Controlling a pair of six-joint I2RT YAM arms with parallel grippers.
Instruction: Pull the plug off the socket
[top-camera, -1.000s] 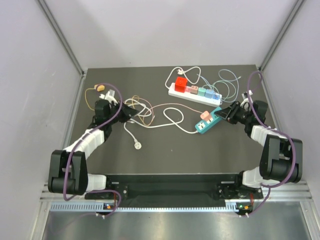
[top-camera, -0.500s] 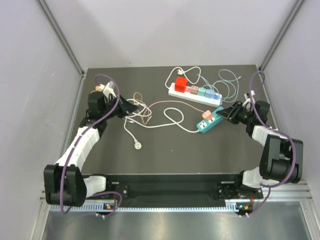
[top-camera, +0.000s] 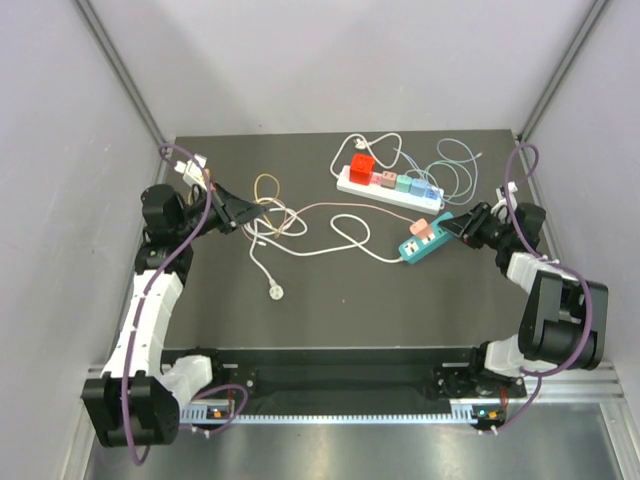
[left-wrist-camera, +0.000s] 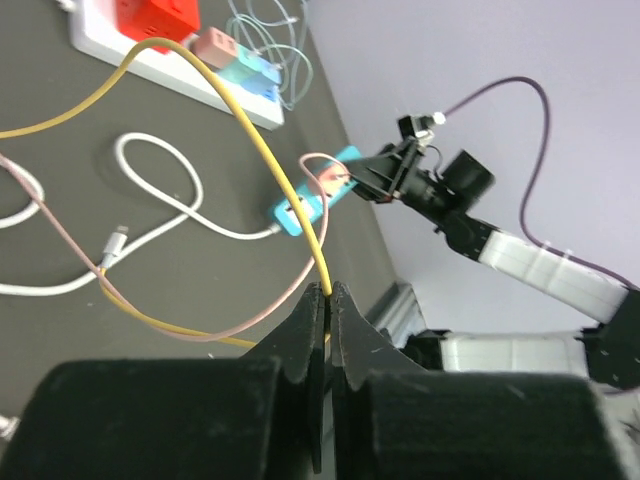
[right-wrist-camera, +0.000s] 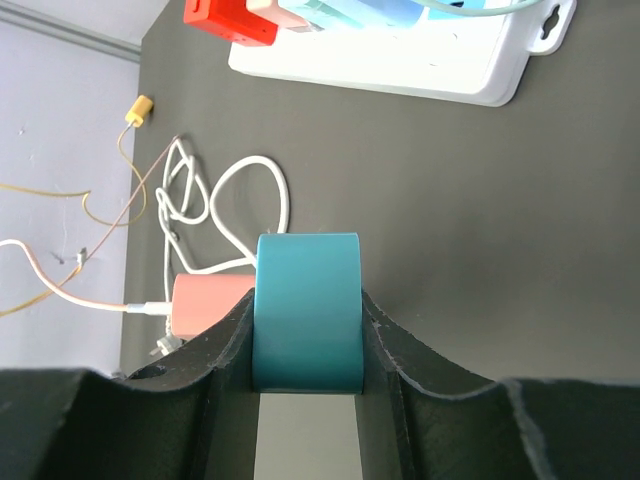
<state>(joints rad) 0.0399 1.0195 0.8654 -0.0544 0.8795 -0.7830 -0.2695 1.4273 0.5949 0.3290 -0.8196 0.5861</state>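
Where the overhead view takes in the dark table (top-camera: 340, 310), we list these items.

Left gripper (left-wrist-camera: 327, 292): at the left of the overhead frame, lifted above the table. We note its jaws pressed together, pinching a yellow cable (left-wrist-camera: 268, 160) between the tips. From there the cable arcs toward the upper left of the wrist view.

Right gripper (top-camera: 455, 226): at the right of the overhead frame, low over the table. We record its jaws clamped on the end of a teal power strip (right-wrist-camera: 305, 310), one finger on each long side.

Pink plug (right-wrist-camera: 210, 300): the task's thing. We find it seated on the teal power strip, just left of the right gripper's fingers in the wrist view and right of centre in the overhead view. A thin pale pink cable (top-camera: 330, 208) runs from it leftward across the table.

White power strip (top-camera: 390, 188): upper centre of the overhead frame, close to the right gripper. We count a red adapter (top-camera: 362, 167) at its left end and a row of smaller pastel blocks beside it.

White cable (top-camera: 350, 240): looped on the table at centre, its far end plugged into the teal power strip.

The same white cable's other end has a round white connector (top-camera: 275, 292), lying loose at lower centre left.

Thin pale blue cables (top-camera: 458, 165): coiled at the upper right, beside the white power strip.
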